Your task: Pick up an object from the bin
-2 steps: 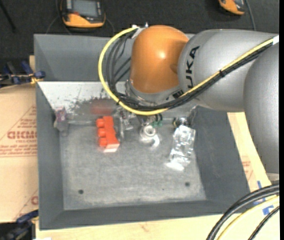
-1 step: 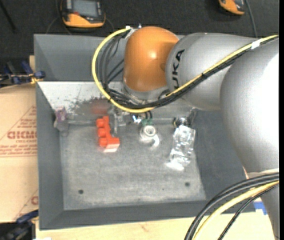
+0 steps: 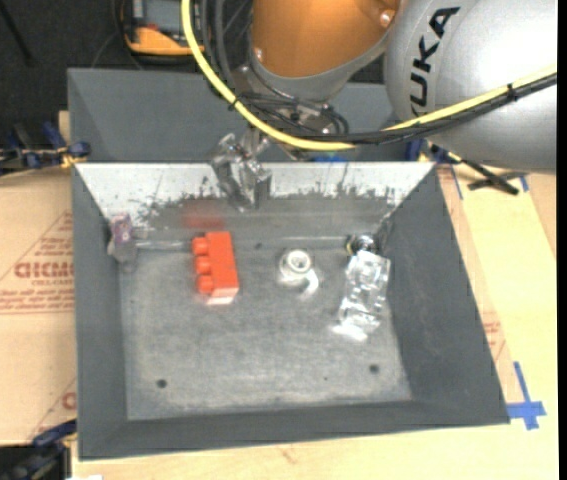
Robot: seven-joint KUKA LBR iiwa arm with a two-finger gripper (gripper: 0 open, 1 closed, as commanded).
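Nearest the lens: orange wrist cover (image 3: 323,18) and grey KUKA arm (image 3: 463,58), looped with yellow and black cables, above the far side of the bin (image 3: 263,368); below them, gripper (image 3: 242,173), metal, set against the far sloping wall at about mid-width; spread or pressed together: cannot be told from this angle; nothing discernibly held.

On the bin floor, loose items lying apart, no heap: red toy brick (image 3: 215,266), studded, left of centre, long axis running from far wall toward near wall; white ring-shaped piece (image 3: 297,265), centre; clear plastic piece (image 3: 363,293), right, with a small dark round bit (image 3: 361,242) at or just beside its far end; small purplish-grey item (image 3: 120,233), far left corner.

Deciding relation: red toy brick closest to the gripper, lying toward the near wall and slightly to the view's left of it; white ring-shaped piece next, nearward and to the right.

Judged stage: approach, no pick yet made; judged need for the brick: a short shift nearward and left, then descent, closing across the narrow width rather than along the long axis.
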